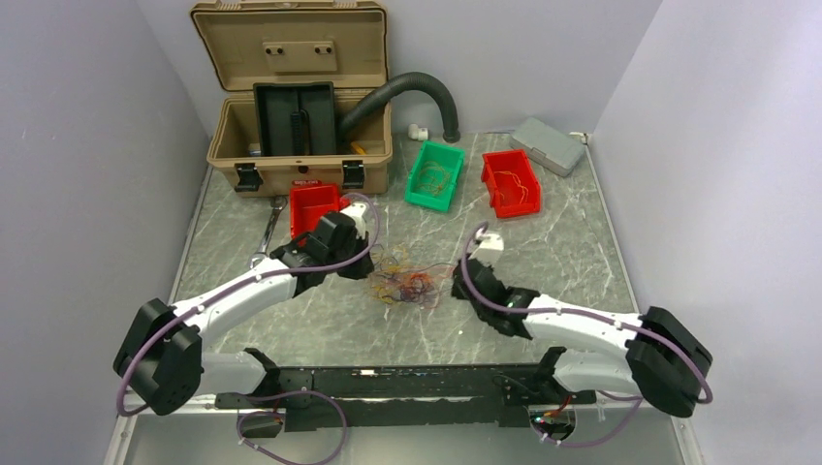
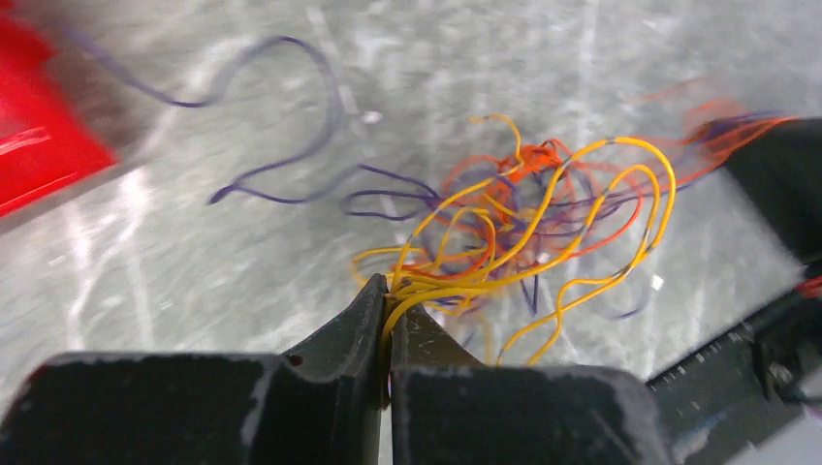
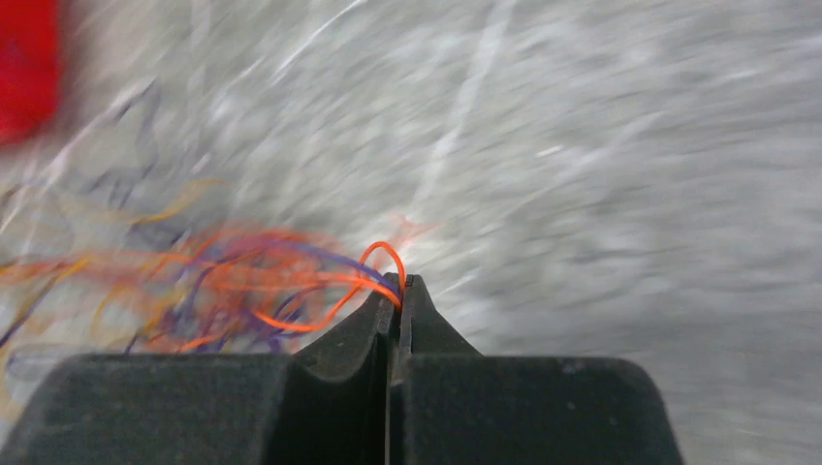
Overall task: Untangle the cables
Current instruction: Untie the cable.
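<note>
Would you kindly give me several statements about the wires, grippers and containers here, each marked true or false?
1. The left gripper is shut on yellow wires. True.
2. The right gripper hangs open. False: it is shut on an orange wire.
3. The green bin is empty. False: it holds thin wires.
4. The tangle lies on the table between the two grippers. True.
5. The tan case is closed. False: its lid stands open.
</note>
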`<state>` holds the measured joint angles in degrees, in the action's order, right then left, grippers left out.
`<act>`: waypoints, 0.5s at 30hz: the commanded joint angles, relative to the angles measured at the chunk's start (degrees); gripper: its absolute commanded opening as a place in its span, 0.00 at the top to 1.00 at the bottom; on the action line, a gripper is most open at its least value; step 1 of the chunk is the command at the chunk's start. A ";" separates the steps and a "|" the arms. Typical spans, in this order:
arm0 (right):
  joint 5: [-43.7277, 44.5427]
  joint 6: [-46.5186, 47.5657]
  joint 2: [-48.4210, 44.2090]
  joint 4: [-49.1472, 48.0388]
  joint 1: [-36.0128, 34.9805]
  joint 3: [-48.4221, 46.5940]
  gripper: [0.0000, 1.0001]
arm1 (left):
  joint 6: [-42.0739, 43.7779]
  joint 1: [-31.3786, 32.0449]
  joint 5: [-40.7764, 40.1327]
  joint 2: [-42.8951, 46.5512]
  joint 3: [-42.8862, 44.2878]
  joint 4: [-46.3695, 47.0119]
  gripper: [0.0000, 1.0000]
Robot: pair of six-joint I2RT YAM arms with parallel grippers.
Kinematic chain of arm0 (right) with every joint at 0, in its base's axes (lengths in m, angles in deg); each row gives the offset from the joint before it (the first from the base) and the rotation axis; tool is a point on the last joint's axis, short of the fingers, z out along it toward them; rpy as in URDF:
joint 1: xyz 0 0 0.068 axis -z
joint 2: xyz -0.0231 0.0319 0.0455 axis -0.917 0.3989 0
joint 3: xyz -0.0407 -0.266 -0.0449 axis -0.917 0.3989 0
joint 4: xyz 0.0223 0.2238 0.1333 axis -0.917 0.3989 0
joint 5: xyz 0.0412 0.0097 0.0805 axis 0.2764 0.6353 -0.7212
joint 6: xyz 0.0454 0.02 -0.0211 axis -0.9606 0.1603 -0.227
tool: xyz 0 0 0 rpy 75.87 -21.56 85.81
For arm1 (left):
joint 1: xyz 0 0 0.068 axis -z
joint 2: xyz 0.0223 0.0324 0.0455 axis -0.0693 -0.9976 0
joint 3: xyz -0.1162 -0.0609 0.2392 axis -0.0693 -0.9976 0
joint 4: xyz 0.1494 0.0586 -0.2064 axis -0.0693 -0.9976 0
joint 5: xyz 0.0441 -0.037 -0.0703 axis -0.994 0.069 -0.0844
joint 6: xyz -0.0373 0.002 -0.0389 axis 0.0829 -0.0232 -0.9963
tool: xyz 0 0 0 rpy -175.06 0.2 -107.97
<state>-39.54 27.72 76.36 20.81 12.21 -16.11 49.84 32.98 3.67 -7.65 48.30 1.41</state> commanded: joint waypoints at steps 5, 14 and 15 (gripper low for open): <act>15.50 1.54 -9.81 28.27 10.12 -12.25 1.00 | -4.90 -1.63 -23.76 6.35 -0.61 -10.78 0.71; 17.82 9.11 -15.35 35.33 14.37 -21.17 1.00 | -4.93 -2.41 -23.91 11.57 -3.75 -10.08 0.42; 16.92 9.83 -16.01 35.23 14.53 -21.81 1.00 | -3.79 -2.35 -21.79 11.74 -3.84 -8.22 0.42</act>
<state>-25.75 33.43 63.14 51.08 25.65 -33.73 45.16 30.92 -18.30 2.65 44.94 -8.55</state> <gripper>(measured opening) 0.020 0.586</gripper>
